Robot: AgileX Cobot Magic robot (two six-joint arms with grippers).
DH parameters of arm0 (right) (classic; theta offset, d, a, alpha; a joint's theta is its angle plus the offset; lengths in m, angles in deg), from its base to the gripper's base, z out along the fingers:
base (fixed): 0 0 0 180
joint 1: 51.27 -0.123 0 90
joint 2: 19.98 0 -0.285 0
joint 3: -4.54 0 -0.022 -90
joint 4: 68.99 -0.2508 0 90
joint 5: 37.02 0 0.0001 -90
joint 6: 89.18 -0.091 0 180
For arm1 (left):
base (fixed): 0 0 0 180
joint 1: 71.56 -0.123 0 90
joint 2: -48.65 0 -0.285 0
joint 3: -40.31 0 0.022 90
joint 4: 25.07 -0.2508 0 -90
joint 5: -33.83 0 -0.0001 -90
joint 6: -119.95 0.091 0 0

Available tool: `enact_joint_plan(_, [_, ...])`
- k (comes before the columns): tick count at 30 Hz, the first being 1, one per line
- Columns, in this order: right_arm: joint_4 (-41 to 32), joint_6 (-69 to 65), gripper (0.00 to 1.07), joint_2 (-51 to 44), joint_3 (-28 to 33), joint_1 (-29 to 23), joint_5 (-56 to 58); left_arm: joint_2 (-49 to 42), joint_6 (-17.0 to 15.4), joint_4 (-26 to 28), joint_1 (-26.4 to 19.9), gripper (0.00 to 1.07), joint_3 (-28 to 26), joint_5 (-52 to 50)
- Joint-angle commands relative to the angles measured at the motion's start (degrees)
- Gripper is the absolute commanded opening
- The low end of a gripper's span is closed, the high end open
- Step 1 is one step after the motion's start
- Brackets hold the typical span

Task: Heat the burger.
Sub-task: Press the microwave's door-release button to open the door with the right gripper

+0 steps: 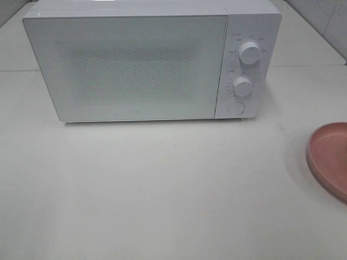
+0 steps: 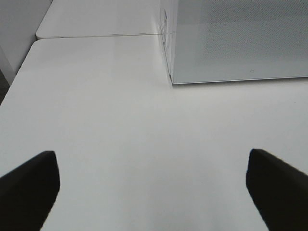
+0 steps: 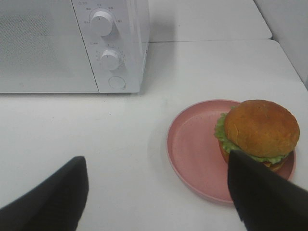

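The burger [image 3: 261, 128], with a golden-brown bun and green lettuce, sits on the round pink plate [image 3: 195, 149] in the right wrist view. In the high view only the plate's edge [image 1: 329, 157] shows at the far right, and the burger is out of frame there. The white microwave [image 1: 135, 59] stands at the back with its door shut; it also shows in the left wrist view [image 2: 240, 38] and the right wrist view [image 3: 72, 43]. My right gripper [image 3: 159, 197] is open, above the table just short of the plate. My left gripper [image 2: 151, 185] is open and empty over bare table, in front of the microwave's left corner.
The microwave has two round knobs [image 1: 249, 52] and a round button [image 1: 236, 108] on its right panel. A seam between two table tops [image 2: 96, 35] runs behind the microwave's left side. The table edge [image 2: 14, 77] falls off on the left.
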Motion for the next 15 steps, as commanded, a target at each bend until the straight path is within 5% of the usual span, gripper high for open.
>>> enact_joint_plan(1, [0.23,-0.40,0.76,2.23,-0.46,0.06,-2.81,-0.92,-0.11,0.63,0.06,0.98,0.11,-0.29])
enact_joint_plan(15, [0.23,-0.40,0.76,20.00,-0.40,0.06,-21.14,-0.92,-0.11,0.63,0.06,0.98,0.11,-0.29])
